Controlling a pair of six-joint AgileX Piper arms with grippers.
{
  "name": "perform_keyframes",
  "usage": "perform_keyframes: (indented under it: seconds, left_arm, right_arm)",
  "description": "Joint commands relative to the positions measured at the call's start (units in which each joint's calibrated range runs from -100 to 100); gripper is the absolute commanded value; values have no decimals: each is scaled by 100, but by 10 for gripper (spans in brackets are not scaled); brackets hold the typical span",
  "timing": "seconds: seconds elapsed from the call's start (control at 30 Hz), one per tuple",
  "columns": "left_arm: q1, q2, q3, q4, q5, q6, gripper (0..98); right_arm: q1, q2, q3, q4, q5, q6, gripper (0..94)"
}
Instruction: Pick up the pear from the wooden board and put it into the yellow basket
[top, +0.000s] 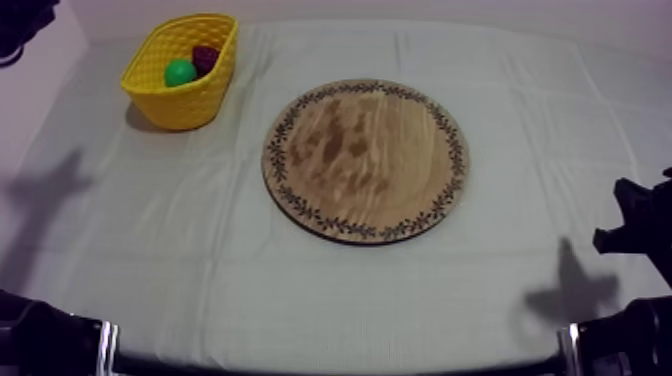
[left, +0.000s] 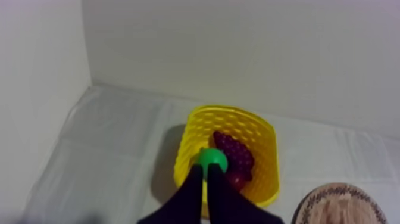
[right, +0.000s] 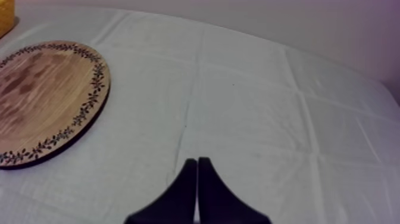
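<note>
A green toy pear (top: 180, 72) lies in the yellow lattice basket (top: 190, 105). The narrow, empty left gripper (left: 206, 173) above should draw back, already clear of the rim.

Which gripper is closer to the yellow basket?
Left. The left gripper, shut, hangs high near the basket, clear of its rim. The right gripper is over bare cloth, with the board between it and the basket.
</note>
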Motion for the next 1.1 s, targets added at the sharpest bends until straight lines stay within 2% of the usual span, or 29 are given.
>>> perform_keyframes:
  seconds: [0.0,0.1,0.23,0.33,0.77,1.07]
  left_arm:
    - [-47,-1342,1311,1,-310,-36,0]
    - [-81,-2274,2208,22,-530,-132,0]
    - [-145,-3422,3182,313,-645,-508,0]
    - [-162,-4136,3743,418,-613,-675,0]
    - [-167,-5405,5118,580,-568,-1025,0]
    - [-270,-5868,5350,582,-236,-977,0]
  right_arm:
    - [1,1,5,1,-1,4,5]
    - [1,1,5,1,-1,4,5]
    - [1,1,5,1,-1,4,5]
    - [1,1,5,1,-1,4,5]
    - [1,1,5,1,-1,4,5]
    - [1,1,5,1,-1,4,5]
